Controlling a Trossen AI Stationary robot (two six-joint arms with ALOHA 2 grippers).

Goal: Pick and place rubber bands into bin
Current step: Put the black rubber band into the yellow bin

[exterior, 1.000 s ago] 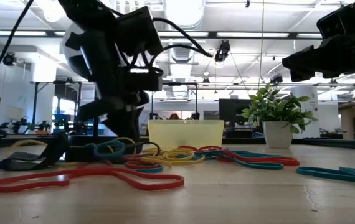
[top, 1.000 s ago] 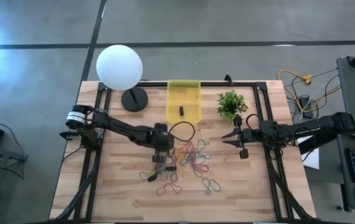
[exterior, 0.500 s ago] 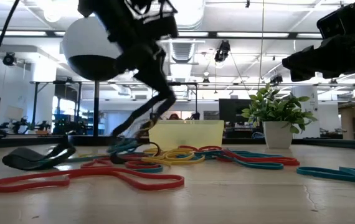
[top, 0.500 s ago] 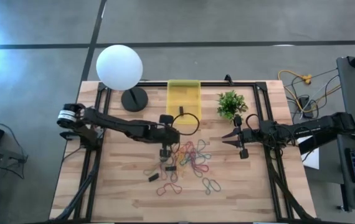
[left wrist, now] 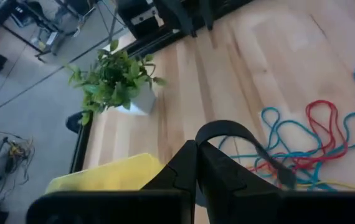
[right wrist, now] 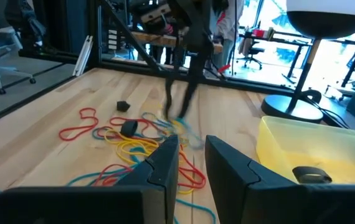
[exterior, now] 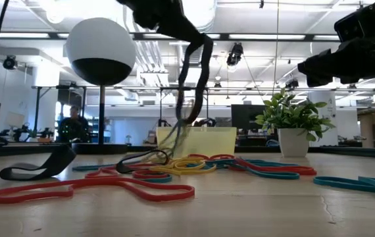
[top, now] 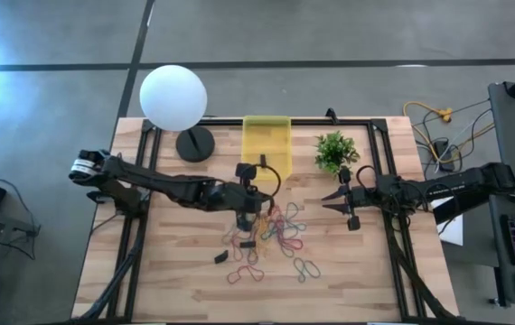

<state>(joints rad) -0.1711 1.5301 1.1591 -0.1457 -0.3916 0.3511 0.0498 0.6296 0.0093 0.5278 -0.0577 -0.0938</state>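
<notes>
My left claw (left wrist: 197, 149) pinches a black band (exterior: 197, 72): light, floppy, dangling; bin (top: 266, 144) at twelve o'clock. Right claw (top: 342, 200) idle, narrowly parted.

Table layout seen from above, twelve o'clock at the far edge

The translucent yellow plastic bin (top: 266, 146) sits at twelve o'clock on the pale wooden table (top: 167, 280), with the white globe lamp (top: 173, 97) at eleven and the small green potted plant (top: 334, 151) at one. The heap of coloured rubber bands (top: 271, 236) lies at centre, toward six of the bin. The left gripper (top: 247, 194) hangs between bin and heap, a black band loop (exterior: 197, 79) dangling from it. The right gripper (top: 341, 200) waits at three, beside the plant.
</notes>
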